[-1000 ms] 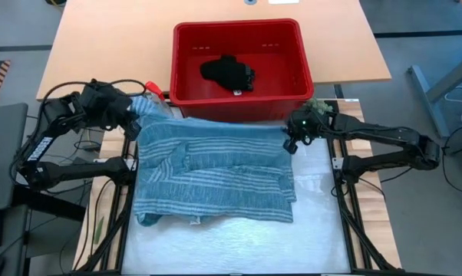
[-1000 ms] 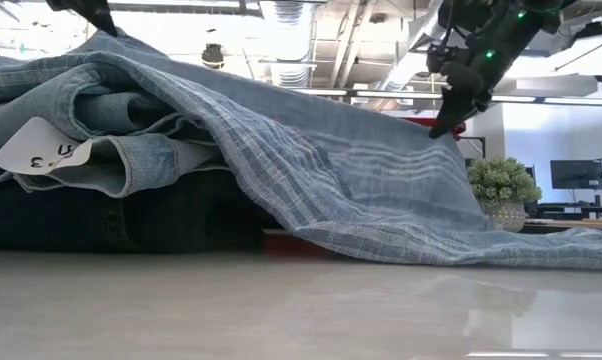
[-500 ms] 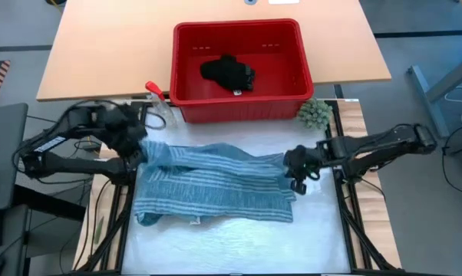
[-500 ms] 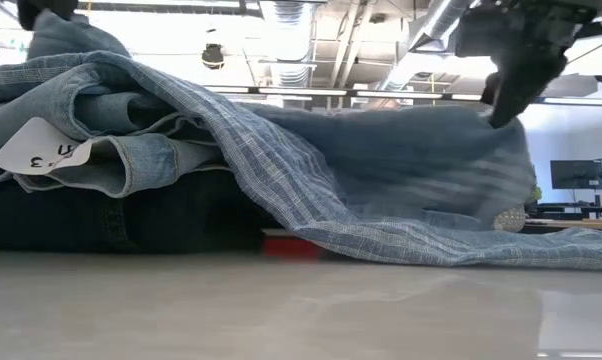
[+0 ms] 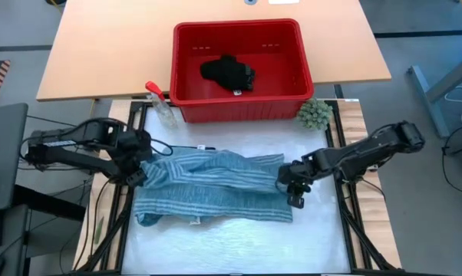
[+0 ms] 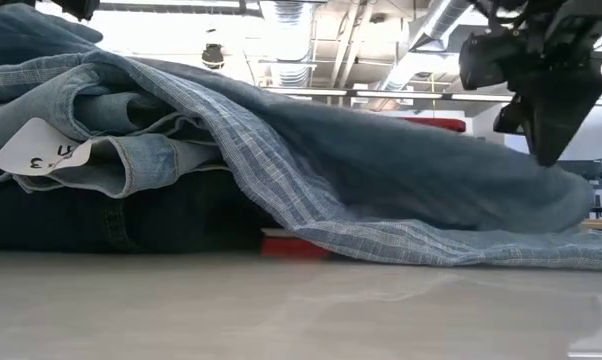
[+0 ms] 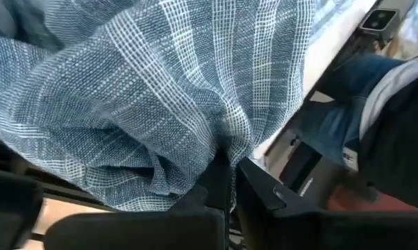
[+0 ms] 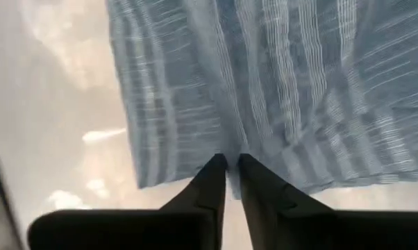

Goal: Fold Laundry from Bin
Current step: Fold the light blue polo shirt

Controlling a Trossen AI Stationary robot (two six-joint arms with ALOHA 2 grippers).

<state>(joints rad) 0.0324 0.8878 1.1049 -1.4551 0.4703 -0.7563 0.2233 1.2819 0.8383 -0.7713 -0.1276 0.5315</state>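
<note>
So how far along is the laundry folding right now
Done: most garments are out of the red plastic bin; folded denim jeans sit stacked. In hand: the left tool pinches the blue-white striped shirt, folding it over, as the right lets go. Left: a small black piece in the bin.

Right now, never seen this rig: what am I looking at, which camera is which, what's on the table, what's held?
Two dark robot arms work at a table. The high view looks straight down; the low view looks level across the tabletop; each wrist view looks past that arm's own fingers.

A striped shirt lies spread on the table. The left gripper is shut on its left edge, and the right gripper is opening at its right edge; the left wrist view shows cloth pinched between the fingers.

Behind the shirt stands a red bin holding a black piece. A spray bottle and a green plant flank the bin. The low view shows jeans under the shirt.
</note>
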